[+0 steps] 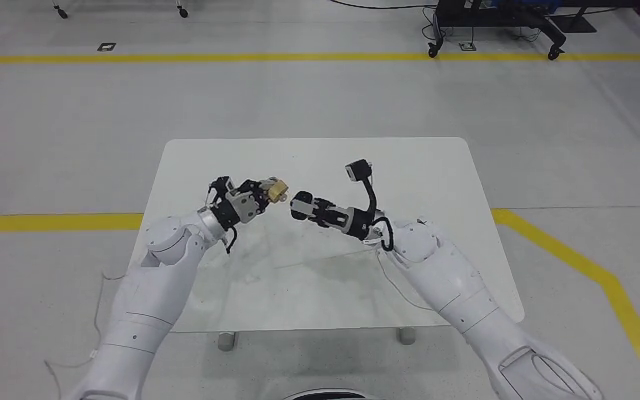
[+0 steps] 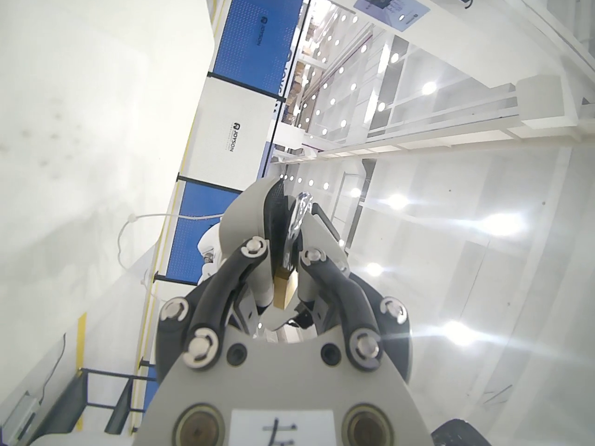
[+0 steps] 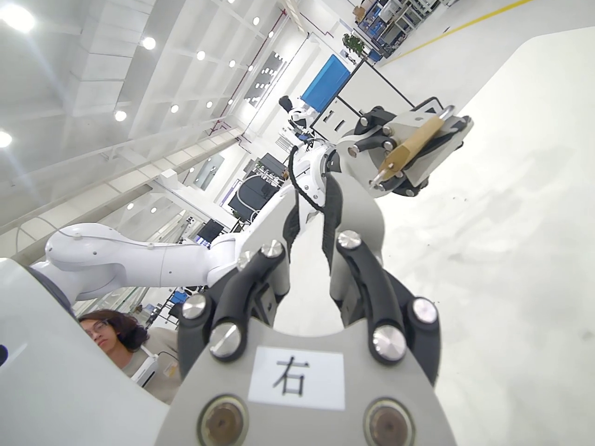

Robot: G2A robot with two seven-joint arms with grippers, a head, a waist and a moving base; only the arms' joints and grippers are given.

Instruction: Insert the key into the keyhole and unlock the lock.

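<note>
While the left tool (image 1: 258, 192) pinches the lock (image 3: 413, 143) above the bench (image 1: 420, 170), right tool (image 3: 314, 197) sits slightly open just beside, key unclear; a skewed approach could miss the keyhole or twist the lock loose.

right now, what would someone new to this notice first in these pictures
The brass padlock draws the eye first, clamped in the left gripper and held up over the middle of the white table. Next comes the right gripper, facing the padlock from close by with a small gap between them, also raised off the table.
</note>
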